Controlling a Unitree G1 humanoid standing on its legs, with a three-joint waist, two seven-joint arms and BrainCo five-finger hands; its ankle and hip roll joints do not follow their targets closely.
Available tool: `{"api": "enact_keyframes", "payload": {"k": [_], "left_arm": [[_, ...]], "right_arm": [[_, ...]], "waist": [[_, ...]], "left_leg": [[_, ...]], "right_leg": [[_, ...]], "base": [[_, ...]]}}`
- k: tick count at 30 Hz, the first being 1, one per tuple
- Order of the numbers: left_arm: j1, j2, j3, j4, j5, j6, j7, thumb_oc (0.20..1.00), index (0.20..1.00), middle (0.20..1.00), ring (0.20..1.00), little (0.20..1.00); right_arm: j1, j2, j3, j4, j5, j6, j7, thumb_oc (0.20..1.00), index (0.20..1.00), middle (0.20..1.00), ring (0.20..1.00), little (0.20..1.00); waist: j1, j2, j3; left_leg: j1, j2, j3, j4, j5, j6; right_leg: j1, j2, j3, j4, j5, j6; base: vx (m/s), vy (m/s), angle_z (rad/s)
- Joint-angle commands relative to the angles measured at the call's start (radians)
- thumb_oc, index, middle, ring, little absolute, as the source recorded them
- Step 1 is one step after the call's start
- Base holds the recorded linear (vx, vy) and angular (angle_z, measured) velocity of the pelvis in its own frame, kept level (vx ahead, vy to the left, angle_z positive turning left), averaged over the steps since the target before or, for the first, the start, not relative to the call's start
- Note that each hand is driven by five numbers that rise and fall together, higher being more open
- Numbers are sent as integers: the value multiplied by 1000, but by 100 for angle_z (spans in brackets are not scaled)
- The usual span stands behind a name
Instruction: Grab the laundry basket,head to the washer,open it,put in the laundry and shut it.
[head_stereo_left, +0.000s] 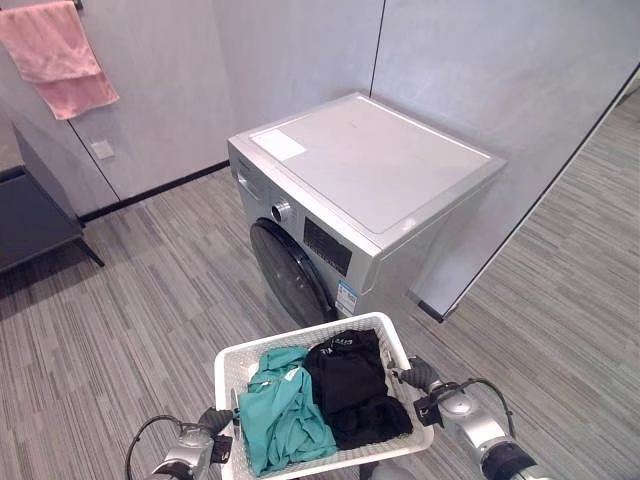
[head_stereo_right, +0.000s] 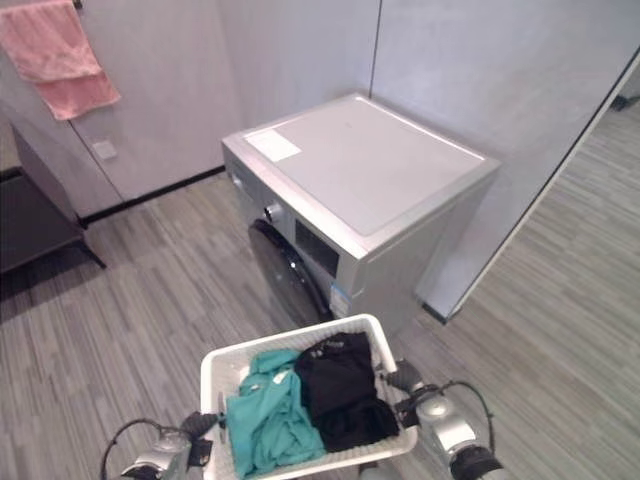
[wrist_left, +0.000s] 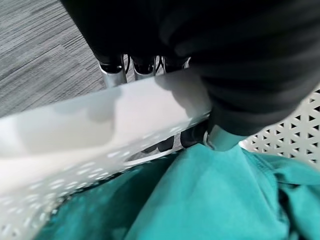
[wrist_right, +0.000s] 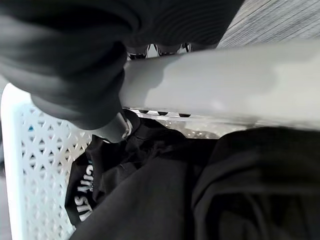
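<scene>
White perforated laundry basket (head_stereo_left: 228, 365) held low in front of the robot, between the two arms, above the grey striped floor (head_stereo_left: 120, 310). The left robot hand (wrist_left: 150, 65) grips the basket's left rim: in the left wrist view its fingers (wrist_left: 112, 72) pass under the rim's outer side and their dark tips reappear through the slot on the inner side, curled around the rim. The right robot hand (wrist_right: 100, 95) grips the opposite rim in the same manner, fingers wrapped over the white bar and the thumb (wrist_right: 117, 127) pressed against the inside wall. Inside the basket lie two garments side by side: a teal garment (head_stereo_left: 285, 415) on the left half, just below the left hand, and a black garment (head_stereo_left: 350, 390) with white lettering on the right half, just below the right hand; the two touch along the middle. The silver front-loading washer (head_stereo_left: 370, 180) stands directly ahead of the basket, near but apart from it, against the grey wall (head_stereo_left: 300, 50); its round dark door (head_stereo_left: 285, 270) is closed. A pink towel (head_stereo_left: 60, 55) hangs on the wall at the far left, above a dark bench (head_stereo_left: 30, 220).
</scene>
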Motion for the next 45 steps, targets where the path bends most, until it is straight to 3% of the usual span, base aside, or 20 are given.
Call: {"api": "enact_keyframes", "payload": {"k": [1, 9, 14, 15, 16, 18, 21, 23, 24, 25, 28, 31, 34, 35, 38, 39, 41, 42, 45], "left_arm": [[-20, 38, 32, -104, -57, -33, -60, 200, 200, 200, 200, 200], [185, 240, 34, -481, -104, 12, -134, 200, 200, 200, 200, 200], [283, 418, 98, -665, -173, 46, -162, 200, 200, 200, 200, 200], [289, 506, 106, -706, -177, 53, -179, 200, 200, 200, 200, 200], [293, 537, 110, -720, -182, 54, -185, 200, 200, 200, 200, 200], [294, 662, 123, -790, -212, 61, -212, 200, 200, 200, 200, 200], [273, 784, 119, -858, -256, 69, -244, 200, 200, 200, 200, 200], [252, 859, 119, -908, -303, 77, -265, 200, 200, 200, 200, 200], [252, 859, 119, -908, -303, 77, -265, 200, 200, 200, 200, 200], [217, 931, 102, -925, -364, 83, -282, 200, 200, 200, 200, 200], [61, 1013, -12, -864, -430, 87, -290, 200, 200, 200, 200, 200], [-235, 1022, -234, -713, -488, 81, -272, 200, 200, 200, 200, 200], [-329, 1003, -308, -667, -497, 78, -267, 200, 200, 200, 200, 200], [-497, 964, -413, -550, -509, 78, -258, 200, 200, 200, 200, 200], [-705, 870, -531, -420, -522, 78, -246, 200, 200, 200, 200, 200], [-796, 797, -558, -333, -526, 77, -235, 200, 200, 200, 200, 200], [-801, 796, -562, -331, -526, 77, -236, 200, 200, 200, 200, 200], [-887, 724, -577, -220, -528, 78, -224, 200, 200, 200, 200, 200], [-1009, 608, -574, -36, -498, 74, -210, 200, 200, 200, 200, 200]], "right_arm": [[-82, 9, 57, -207, 27, -34, 176, 200, 200, 200, 200, 200], [-257, 1, 176, -339, -21, 35, 280, 200, 200, 200, 200, 200], [-505, 81, 290, -308, -5, 82, 287, 200, 200, 200, 200, 200], [-615, 92, 341, -280, 38, 102, 292, 200, 200, 200, 200, 200], [-648, 95, 355, -269, 59, 104, 288, 200, 200, 200, 200, 200], [-794, 121, 397, -216, 112, 108, 277, 200, 200, 200, 200, 200], [-919, 144, 448, -169, 139, 110, 277, 200, 200, 200, 200, 200], [-991, 138, 474, -147, 159, 108, 275, 200, 200, 200, 200, 200], [-991, 138, 474, -147, 159, 108, 275, 200, 200, 200, 200, 200], [-1055, 123, 494, -110, 199, 106, 264, 200, 200, 200, 200, 200], [-1170, 93, 523, -17, 278, 88, 233, 200, 200, 200, 200, 200], [-1296, 25, 575, 77, 368, 68, 205, 200, 200, 200, 200, 200], [-1328, -2, 582, 114, 389, 65, 201, 200, 200, 200, 200, 200], [-1404, -35, 584, 245, 438, 50, 177, 200, 200, 200, 200, 200], [-1467, -52, 579, 399, 452, 59, 173, 200, 200, 200, 200, 200], [-1492, -55, 566, 482, 451, 67, 176, 200, 200, 200, 200, 200], [-1493, -57, 565, 482, 451, 67, 177, 200, 200, 200, 200, 200], [-1522, -65, 556, 566, 443, 76, 176, 200, 200, 200, 200, 200], [-1554, -72, 540, 652, 415, 85, 171, 200, 200, 200, 200, 200]], "waist": [[34, -5, -15], [75, 12, -35], [120, 21, -54], [133, 19, -61], [137, 18, -64], [152, 14, -75], [160, 9, -83], [163, 5, -88], [163, 5, -88], [160, 1, -94], [144, -7, -103], [124, -16, -112], [124, -20, -112], [108, -19, -118], [99, -19, -124], [94, -17, -126], [96, -18, -125], [84, -14, -131], [68, -9, -134]], "left_leg": [[11, -28, -66, 27, -5, -12], [24, -17, -108, 16, 0, -29], [37, -13, -117, 3, 1, -35], [41, -10, -123, -4, 5, -39], [43, -9, -124, -7, 6, -41], [47, -5, -125, -14, 9, -46], [52, -1, -124, -19, 9, -52], [54, 2, -120, -22, 9, -55], [54, 2, -120, -22, 9, -55], [55, 6, -119, -25, 10, -58], [59, 10, -115, -25, 9, -65], [57, 14, -108, -25, 10, -72], [57, 16, -104, -25, 9, -74], [55, 18, -95, -25, 9, -77], [53, 22, -86, -25, 12, -81], [52, 24, -84, -25, 13, -82], [53, 24, -83, -25, 13, -82], [50, 25, -83, -25, 15, -84], [48, 25, -84, -25, 16, -86]], "right_leg": [[32, -26, 15, -56, 64, 11], [101, -25, -45, -97, 45, -3], [119, -24, -54, -100, 36, -9], [124, -22, -57, -100, 34, -12], [126, -21, -58, -100, 33, -13], [130, -19, -64, -103, 34, -13], [130, -16, -65, -103, 30, -12], [130, -15, -66, -103, 30, -11], [130, -15, -66, -103, 30, -11], [132, -13, -68, -103, 29, -10], [134, -10, -65, -103, 31, -8], [130, -5, -61, -103, 34, -4], [128, -4, -60, -103, 35, -3], [123, -2, -55, -103, 39, 1], [115, 2, -47, -103, 43, 3], [111, 4, -41, -103, 44, 3], [111, 4, -40, -103, 44, 3], [107, 6, -37, -103, 45, 4], [100, 8, -30, -103, 45, 5]], "base": [[72, -123, 90], [62, -87, 26], [50, -56, 8], [51, -55, 5], [61, -56, 8], [51, -45, 24], [41, -25, 8], [22, -11, 0], [50, -21, -3], [58, -20, -3], [65, -16, -1], [41, -18, 1], [21, -6, -4], [18, -4, -8], [6, -3, -8], [15, -5, -31], [13, -3, -18], [19, -8, -12], [14, -9, -4]]}}
